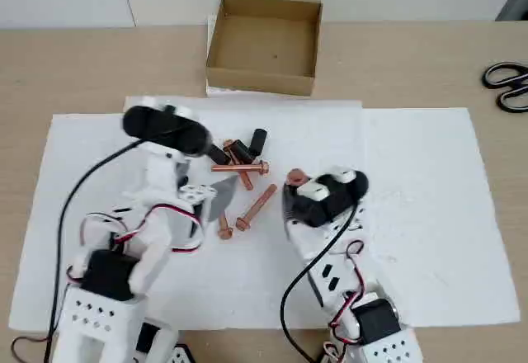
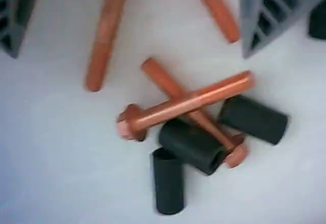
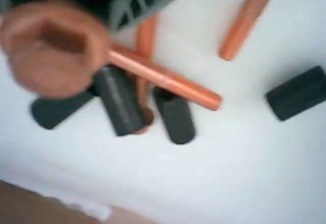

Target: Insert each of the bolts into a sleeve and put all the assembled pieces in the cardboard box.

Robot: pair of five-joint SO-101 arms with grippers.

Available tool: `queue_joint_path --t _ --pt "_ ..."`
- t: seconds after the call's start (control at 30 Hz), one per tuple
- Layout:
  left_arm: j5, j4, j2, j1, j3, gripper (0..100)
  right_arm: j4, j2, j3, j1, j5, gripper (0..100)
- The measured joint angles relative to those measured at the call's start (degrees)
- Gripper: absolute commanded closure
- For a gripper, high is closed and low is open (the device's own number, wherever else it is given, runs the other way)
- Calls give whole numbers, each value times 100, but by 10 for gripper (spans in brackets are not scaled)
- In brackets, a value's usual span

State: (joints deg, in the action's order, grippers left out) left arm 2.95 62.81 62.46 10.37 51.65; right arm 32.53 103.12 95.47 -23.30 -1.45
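High view: cardboard box (image 1: 264, 45) lies well beyond left pincer (image 1: 211, 199) and right pincer (image 1: 295, 191). Left wrist: left pincer wide open, empty, over crossed bolts (image 2: 186, 103) and sleeves (image 2: 191, 145). Right wrist: right pincer seemingly clamps a bolt (image 3: 51, 46); rigid, slick, probably best gripped mid-shank.

We see copper-orange bolts (image 2: 186, 104) and matte black sleeves (image 2: 191, 145) against a plain white sheet (image 1: 429, 214), with a pale tan table (image 1: 66, 66) around it. The cardboard box (image 1: 260, 81) is plain brown, and the scissors (image 1: 510, 87) have black handles. The left gripper (image 2: 130, 56) has grey fingers (image 2: 270, 10) patterned with dark slots; the arms (image 1: 153, 206) are white and black, with red and black cables.
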Motion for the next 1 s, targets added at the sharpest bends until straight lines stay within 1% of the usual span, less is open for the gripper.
queue_joint_path --t 0.1,0.2,0.33,0.5,0.73,0.9,1.0 --pt "-325 642 0 -800 -255 735 343 -9 -404 545 97 996" --pt "-818 1143 0 -1600 -431 735 782 -53 -1336 677 378 996" --pt "-1468 1345 0 -2611 -615 735 1336 -826 -2884 765 580 996" --pt "-1644 1451 0 -3473 -818 735 1363 -2954 -5011 967 607 996" --pt "-1653 1538 0 -4334 -853 735 923 -6804 -8273 1125 607 995" --pt "-1653 1635 0 -4809 -853 735 897 -9477 -10400 1099 607 995" --pt "-1653 1785 0 -4879 -853 735 879 -10927 -11587 1099 607 995"
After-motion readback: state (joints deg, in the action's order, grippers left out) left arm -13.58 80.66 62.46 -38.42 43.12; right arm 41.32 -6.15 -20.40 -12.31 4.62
